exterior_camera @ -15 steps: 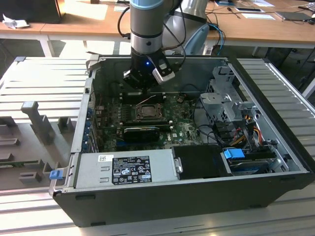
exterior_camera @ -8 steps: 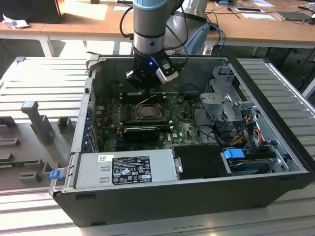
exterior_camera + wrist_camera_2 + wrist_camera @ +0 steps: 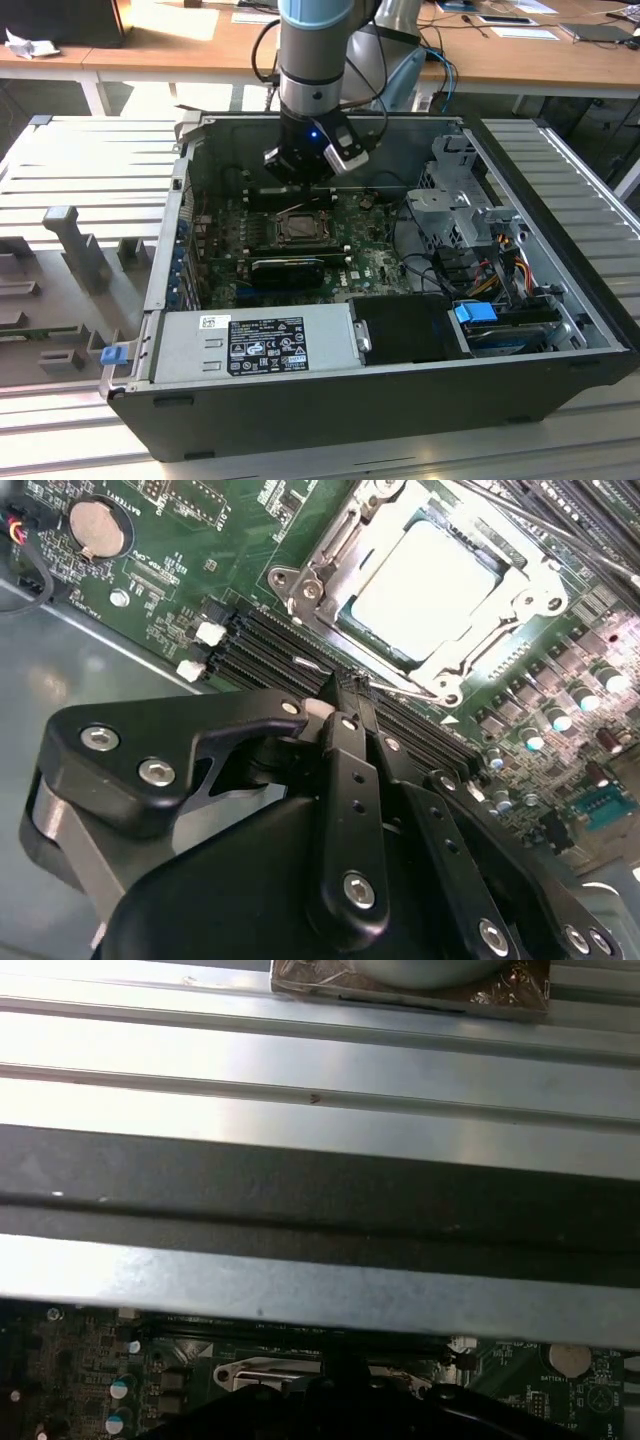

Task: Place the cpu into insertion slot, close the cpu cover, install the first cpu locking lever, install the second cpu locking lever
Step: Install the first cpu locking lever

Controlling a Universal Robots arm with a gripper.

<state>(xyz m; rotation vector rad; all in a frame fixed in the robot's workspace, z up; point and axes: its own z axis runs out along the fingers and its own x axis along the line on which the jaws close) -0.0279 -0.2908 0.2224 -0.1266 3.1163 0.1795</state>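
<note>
The cpu (image 3: 425,580) lies flat in the insertion slot (image 3: 300,228) on the green motherboard, its pale silvery face showing through the window of the cpu cover (image 3: 325,555). The cover is folded down flat around it. A thin wire locking lever (image 3: 405,687) runs along the socket edge nearest my gripper. My gripper (image 3: 343,692) hangs over the memory slots just beside that edge, its black fingers pressed together with nothing seen between them. In the exterior view the gripper (image 3: 303,178) hovers just behind the socket.
The motherboard sits inside an open computer case (image 3: 170,250). A power supply (image 3: 255,345) fills the front, and a drive cage (image 3: 455,200) with cables (image 3: 500,250) stands at the exterior view's right. A long black card (image 3: 290,268) lies before the socket. A coin battery (image 3: 97,527) is nearby.
</note>
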